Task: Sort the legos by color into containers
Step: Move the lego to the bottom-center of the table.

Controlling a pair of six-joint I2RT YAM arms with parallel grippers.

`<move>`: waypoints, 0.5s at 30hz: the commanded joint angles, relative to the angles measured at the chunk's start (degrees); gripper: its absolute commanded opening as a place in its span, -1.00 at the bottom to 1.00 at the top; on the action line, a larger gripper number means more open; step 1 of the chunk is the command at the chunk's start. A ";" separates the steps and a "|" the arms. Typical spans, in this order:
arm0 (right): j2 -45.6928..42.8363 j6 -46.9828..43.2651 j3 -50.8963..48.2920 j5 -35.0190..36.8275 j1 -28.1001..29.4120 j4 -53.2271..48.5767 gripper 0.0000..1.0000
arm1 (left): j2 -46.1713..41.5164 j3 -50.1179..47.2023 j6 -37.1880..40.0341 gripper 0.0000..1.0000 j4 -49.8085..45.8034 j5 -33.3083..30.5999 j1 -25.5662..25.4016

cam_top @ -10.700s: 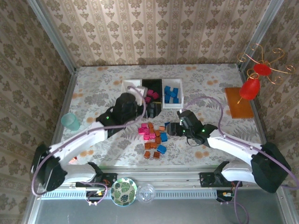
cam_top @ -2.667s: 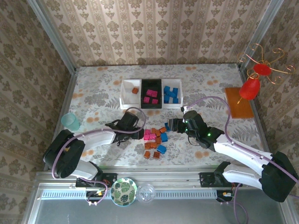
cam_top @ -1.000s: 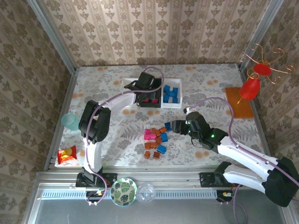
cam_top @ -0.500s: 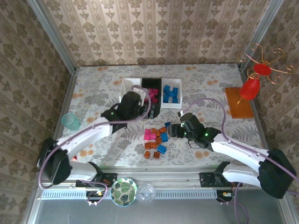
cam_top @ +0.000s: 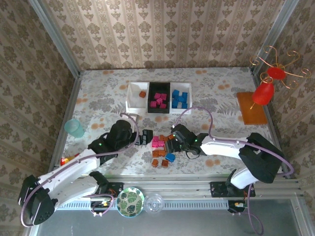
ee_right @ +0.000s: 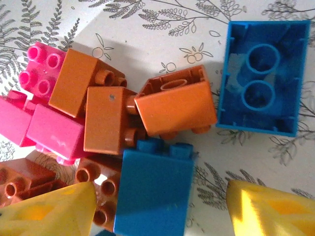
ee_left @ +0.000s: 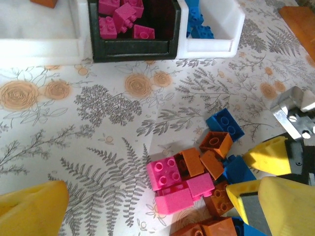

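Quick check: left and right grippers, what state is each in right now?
Left gripper: open, holding nothing.
Right gripper: open, one finger on each side of a blue lego, not closed on it.

I see walls (cam_top: 162,29) with brown flower paper on three sides. The table (cam_top: 221,88) is white with grey leaves and orange flowers on it. A metal rail (cam_top: 197,202) runs along the near edge. The light is bright and soft.
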 commanded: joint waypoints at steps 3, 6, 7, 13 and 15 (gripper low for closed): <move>1.06 -0.10 1.39 1.84 0.34 -0.47 0.33 | -0.88 -1.14 -1.78 1.00 -1.73 -1.08 -0.02; 0.07 0.27 0.40 2.86 0.30 -0.96 0.30 | -0.74 -1.52 -1.93 1.00 -1.24 -0.71 -0.05; -0.31 0.49 0.03 3.30 0.17 -1.23 0.29 | -0.80 -1.66 -2.01 1.00 -1.04 -0.69 -0.04; -4.84 2.16 -3.60 5.66 -0.97 -1.63 0.31 | -1.03 -2.32 -2.28 1.00 0.00 -0.70 -0.05; -6.16 2.08 -4.50 4.75 -1.40 -1.10 0.36 | -1.06 -2.56 -2.37 1.00 0.18 -0.71 -0.02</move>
